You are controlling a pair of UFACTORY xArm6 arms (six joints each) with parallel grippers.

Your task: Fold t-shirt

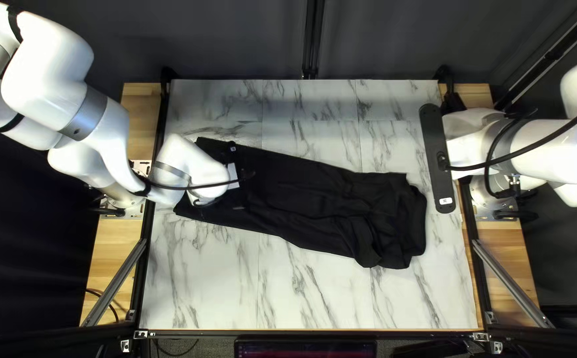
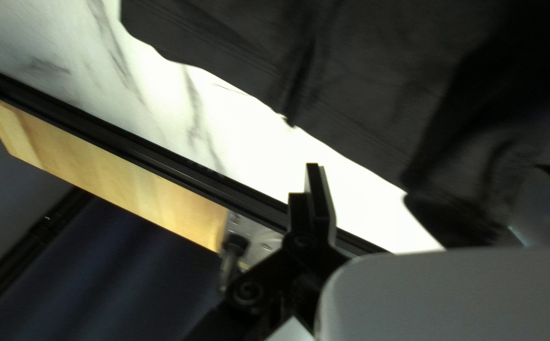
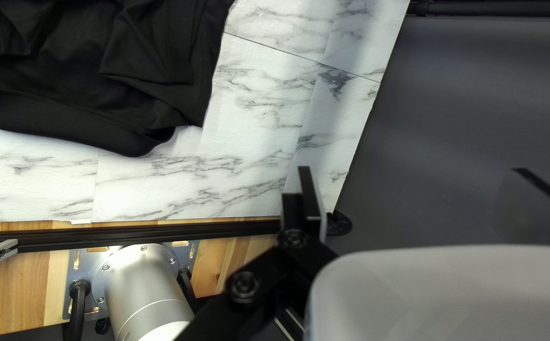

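The black t-shirt (image 1: pixel 301 199) lies as a long, slanting strip, narrower at its left end and bunched at its right end. Over the left end is my left gripper (image 1: pixel 203 178), its fingertips hidden by the white wrist. From its own camera, my left gripper (image 2: pixel 425 167) stands open beside the edge of the shirt (image 2: pixel 350 69), one finger over white tabletop. My right gripper (image 1: pixel 438 159) is right of the bunched end. In its wrist view, the open right gripper (image 3: pixel 411 169) has no cloth between its fingers; the shirt (image 3: pixel 142 57) lies apart from it.
White marbled tabletop (image 1: pixel 288 292) shows around the shirt. Black rails (image 2: pixel 142 151) and wooden strips (image 3: pixel 16 290) border its sides. A silver arm base (image 3: pixel 145 284) stands beyond the rail near my right gripper. The dark curtain (image 1: pixel 229 40) hangs behind the far edge.
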